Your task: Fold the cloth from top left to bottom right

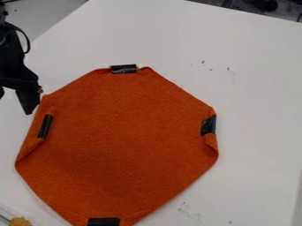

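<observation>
An orange cloth (126, 145) lies mostly flat on the white table, its outline roughly many-sided. Black tape patches sit near its top, left, right and bottom edges. Parts of the left and right edges are curled over onto the cloth. At the left of the view, the black gripper (27, 95) points down just beside the cloth's upper left edge. Whether it touches the cloth or hangs above the table I cannot tell.
The white table (254, 88) extends around the cloth, with small dark marks above and below right of it. In the bottom left corner, a yellowish thing (20, 221) sits by a clear edge. Dark objects lie beyond the table's top right edge.
</observation>
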`<act>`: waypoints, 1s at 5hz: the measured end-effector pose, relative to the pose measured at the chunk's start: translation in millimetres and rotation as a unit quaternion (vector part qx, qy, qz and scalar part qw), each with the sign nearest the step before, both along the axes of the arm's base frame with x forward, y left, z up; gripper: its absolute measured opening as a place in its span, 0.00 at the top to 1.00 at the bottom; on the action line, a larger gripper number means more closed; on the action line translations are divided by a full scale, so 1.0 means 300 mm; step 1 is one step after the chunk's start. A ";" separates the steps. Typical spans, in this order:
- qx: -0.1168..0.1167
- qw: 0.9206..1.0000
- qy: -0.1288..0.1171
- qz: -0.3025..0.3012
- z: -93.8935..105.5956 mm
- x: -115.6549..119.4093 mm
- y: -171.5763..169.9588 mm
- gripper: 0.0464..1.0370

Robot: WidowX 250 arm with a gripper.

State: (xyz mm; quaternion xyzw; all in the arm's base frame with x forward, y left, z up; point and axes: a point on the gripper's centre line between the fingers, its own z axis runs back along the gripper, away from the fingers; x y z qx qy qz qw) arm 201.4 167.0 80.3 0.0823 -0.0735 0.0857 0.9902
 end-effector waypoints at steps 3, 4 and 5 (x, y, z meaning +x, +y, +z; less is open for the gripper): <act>-0.020 0.999 -0.012 -0.026 -0.056 0.063 -0.005 0.04; -0.024 0.996 -0.022 -0.079 -0.054 0.163 -0.001 0.04; -0.022 0.990 -0.036 -0.137 -0.052 0.291 -0.014 0.04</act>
